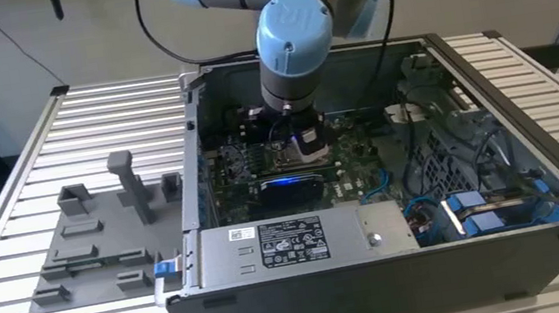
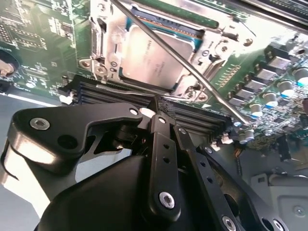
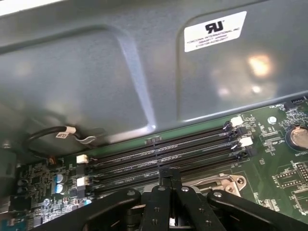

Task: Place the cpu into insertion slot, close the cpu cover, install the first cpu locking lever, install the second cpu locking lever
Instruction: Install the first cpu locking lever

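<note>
nearest, the gripper (image 2: 157, 103), fingertips pinched together on nothing, sits over the black memory slots (image 2: 202, 118). just beyond, the cpu (image 2: 149, 55) lies flat in the insertion slot (image 2: 168, 24), with the cover (image 2: 111, 57) seemingly down around it. 1 locking lever (image 2: 192, 74) slants diagonally across, running close past the fingertips.
</note>
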Motion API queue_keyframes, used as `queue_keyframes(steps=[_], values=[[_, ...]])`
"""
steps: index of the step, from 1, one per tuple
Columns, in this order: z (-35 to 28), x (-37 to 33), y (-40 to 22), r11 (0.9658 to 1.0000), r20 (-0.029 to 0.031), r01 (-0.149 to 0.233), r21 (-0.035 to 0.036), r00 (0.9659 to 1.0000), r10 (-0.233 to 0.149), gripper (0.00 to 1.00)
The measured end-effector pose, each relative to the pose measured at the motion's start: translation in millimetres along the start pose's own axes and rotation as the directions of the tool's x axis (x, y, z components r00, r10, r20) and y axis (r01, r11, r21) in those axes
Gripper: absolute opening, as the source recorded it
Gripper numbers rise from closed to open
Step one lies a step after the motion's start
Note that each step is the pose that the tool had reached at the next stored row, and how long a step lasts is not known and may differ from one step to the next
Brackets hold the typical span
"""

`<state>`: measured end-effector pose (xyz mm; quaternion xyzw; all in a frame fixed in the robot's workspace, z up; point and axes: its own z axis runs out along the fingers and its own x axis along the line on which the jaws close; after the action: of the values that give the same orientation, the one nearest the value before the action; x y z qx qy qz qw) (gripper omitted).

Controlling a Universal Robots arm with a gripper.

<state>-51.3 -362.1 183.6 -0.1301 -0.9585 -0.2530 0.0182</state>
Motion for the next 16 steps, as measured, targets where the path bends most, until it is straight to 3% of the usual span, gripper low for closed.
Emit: queue_keyframes(steps=[16], values=[[1.9,-13.7,2.9,1.0000,-0.0004,0.000,-0.0001,1.0000,0.000,0.11]])
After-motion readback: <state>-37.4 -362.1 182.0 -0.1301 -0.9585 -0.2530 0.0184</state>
